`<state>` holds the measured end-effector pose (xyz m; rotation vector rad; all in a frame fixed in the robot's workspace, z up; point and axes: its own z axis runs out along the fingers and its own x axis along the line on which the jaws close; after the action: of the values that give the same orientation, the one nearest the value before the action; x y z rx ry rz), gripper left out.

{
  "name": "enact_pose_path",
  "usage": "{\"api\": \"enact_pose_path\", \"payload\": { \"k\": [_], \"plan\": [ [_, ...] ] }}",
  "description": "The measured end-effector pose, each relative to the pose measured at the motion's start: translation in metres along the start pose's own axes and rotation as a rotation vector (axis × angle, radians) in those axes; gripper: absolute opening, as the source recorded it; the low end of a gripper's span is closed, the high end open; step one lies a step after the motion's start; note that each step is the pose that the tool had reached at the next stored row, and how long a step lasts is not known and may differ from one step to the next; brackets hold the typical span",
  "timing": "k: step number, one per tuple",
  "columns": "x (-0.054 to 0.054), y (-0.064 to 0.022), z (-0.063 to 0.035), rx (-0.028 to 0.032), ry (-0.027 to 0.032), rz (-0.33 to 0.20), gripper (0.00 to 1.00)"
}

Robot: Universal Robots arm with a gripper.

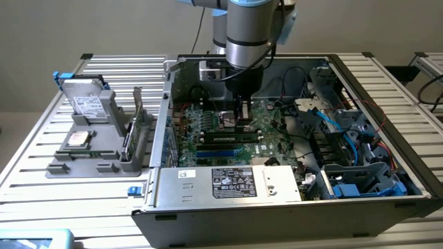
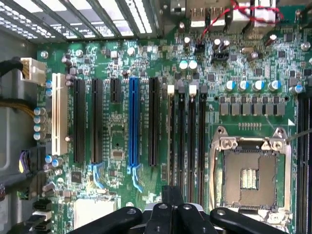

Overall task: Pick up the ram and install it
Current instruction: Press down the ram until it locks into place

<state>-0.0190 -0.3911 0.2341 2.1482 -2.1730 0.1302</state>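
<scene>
The ram (image 1: 232, 138) is a long thin green stick with a pale label. It stands along a black slot on the motherboard (image 1: 207, 124) inside the open computer case (image 1: 277, 207). My gripper (image 1: 242, 120) hangs low over the board, just beyond the ram in the exterior view, and I cannot tell whether it touches it. In the wrist view its black fingers (image 2: 171, 197) are shut together with nothing visible between them. They sit over the end of a row of long black memory slots (image 2: 186, 141), where I cannot make out the ram.
The CPU socket (image 2: 251, 175) lies beside the memory slots, and blue (image 2: 134, 126) and white (image 2: 59, 112) expansion slots lie on their other side. Cables and a drive cage (image 1: 360, 176) crowd the case at the exterior view's right. A grey holder (image 1: 90, 155) at its left carries a hard drive (image 1: 86, 101) and an upright green card (image 1: 137, 116).
</scene>
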Motion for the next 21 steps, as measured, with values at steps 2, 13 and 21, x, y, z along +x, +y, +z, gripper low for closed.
{"api": "enact_pose_path", "payload": {
  "k": [2,13,21],
  "plan": [
    [0.000,0.0091,0.0001,0.0002,-0.0002,0.000,0.11],
    [0.000,0.0314,0.0051,0.0048,-0.0004,0.001,0.11],
    [-0.001,0.0324,0.0105,0.0051,0.0001,0.001,0.11]
  ]
}}
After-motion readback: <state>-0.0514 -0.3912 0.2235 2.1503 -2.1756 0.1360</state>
